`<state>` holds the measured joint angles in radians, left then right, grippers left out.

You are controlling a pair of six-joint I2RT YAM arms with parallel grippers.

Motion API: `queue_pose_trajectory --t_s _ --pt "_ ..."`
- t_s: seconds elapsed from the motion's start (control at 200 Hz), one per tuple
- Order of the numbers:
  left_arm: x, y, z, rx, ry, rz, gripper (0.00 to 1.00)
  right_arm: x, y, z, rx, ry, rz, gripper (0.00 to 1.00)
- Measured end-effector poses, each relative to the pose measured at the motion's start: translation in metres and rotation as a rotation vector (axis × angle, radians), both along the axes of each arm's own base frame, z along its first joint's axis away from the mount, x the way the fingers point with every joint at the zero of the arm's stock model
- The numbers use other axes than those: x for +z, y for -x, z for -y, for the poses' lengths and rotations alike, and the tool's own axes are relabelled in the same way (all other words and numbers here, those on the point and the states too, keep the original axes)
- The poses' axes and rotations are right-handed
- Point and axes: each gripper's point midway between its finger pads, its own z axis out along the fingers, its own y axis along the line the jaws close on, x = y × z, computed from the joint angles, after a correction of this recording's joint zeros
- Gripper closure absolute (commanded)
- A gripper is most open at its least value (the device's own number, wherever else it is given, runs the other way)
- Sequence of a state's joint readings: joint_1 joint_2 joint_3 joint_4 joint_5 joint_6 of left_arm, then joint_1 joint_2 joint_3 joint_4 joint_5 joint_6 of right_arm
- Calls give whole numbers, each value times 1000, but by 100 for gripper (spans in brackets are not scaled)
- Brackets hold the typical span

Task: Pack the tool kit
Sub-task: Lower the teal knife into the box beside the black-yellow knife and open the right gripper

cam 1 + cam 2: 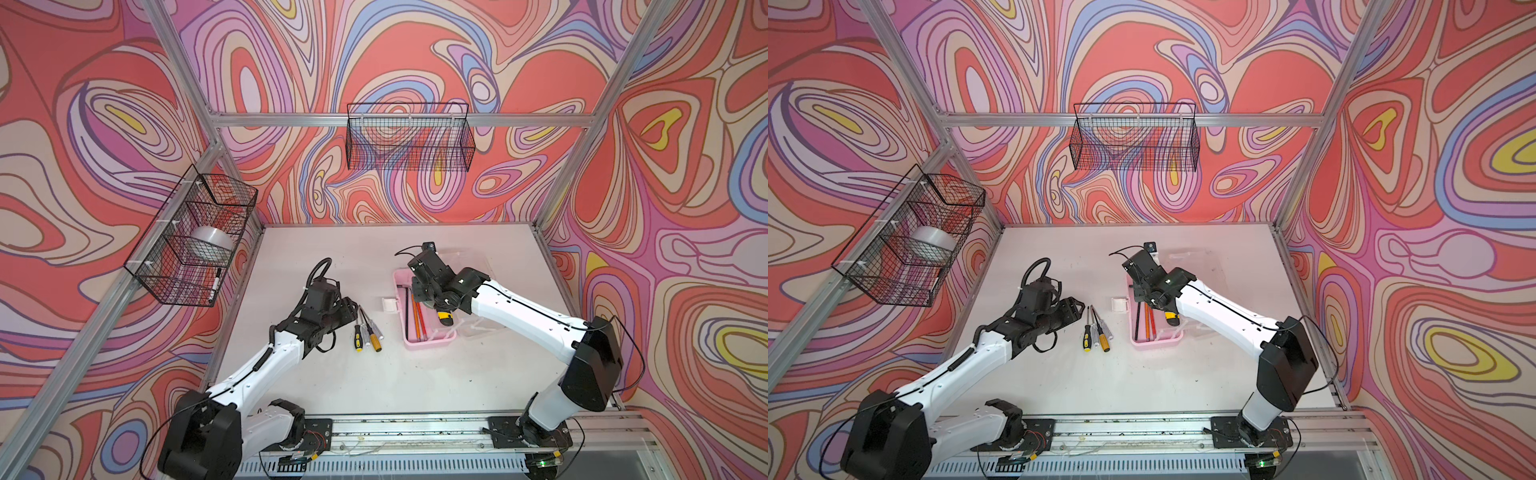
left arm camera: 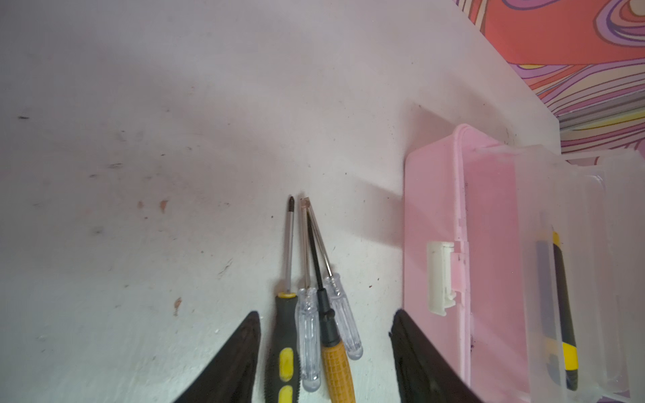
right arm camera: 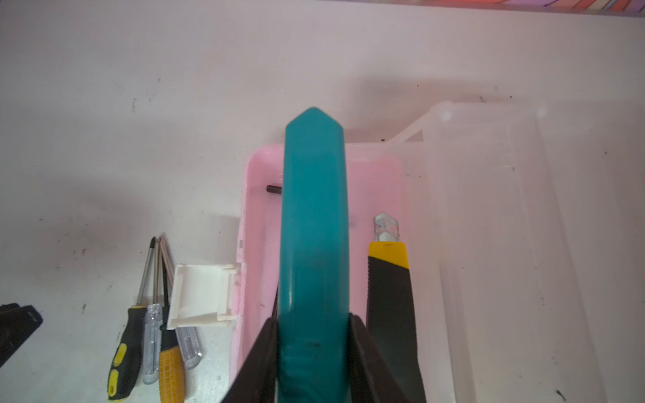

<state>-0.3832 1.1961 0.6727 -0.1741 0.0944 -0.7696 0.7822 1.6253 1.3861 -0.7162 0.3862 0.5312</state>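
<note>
The tool kit's pink case [image 1: 428, 343] [image 3: 253, 209] lies open, its clear lid [image 1: 478, 266] [image 3: 506, 244] flat beside it. My right gripper [image 3: 314, 335] [image 1: 430, 301] is shut on a teal knife [image 3: 314, 226], held over the case. Inside lie a yellow-black knife [image 3: 389, 296] [image 1: 445, 318] and orange rods [image 1: 417, 313]. Several screwdrivers [image 1: 365, 328] [image 2: 307, 314] lie side by side on the table left of the case. My left gripper [image 2: 327, 314] [image 1: 353, 306] is open, held above the table just left of the screwdrivers, not touching them.
The case's white latch [image 1: 390, 304] [image 3: 202, 296] sticks out toward the screwdrivers. A black wire basket [image 1: 195, 237] on the left wall holds a tape roll and a marker. Another wire basket [image 1: 409, 137] hangs on the back wall. The white table [image 1: 353, 382] stretches toward the front rail.
</note>
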Motion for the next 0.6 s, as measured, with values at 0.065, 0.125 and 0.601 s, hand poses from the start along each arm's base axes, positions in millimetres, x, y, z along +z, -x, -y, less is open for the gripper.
queue_pose_trajectory --t_s 0.065,0.125,0.601 --pt "-3 -5 11 -24 -7 -9 38 -11 3 6 -9 18 -21 69" --pt "-5 -8 19 -43 -15 -18 38 -20 6 11 -17 33 -40 69" --pt "-3 -12 40 -88 -24 -12 38 -42 12 29 -52 13 -88 47"
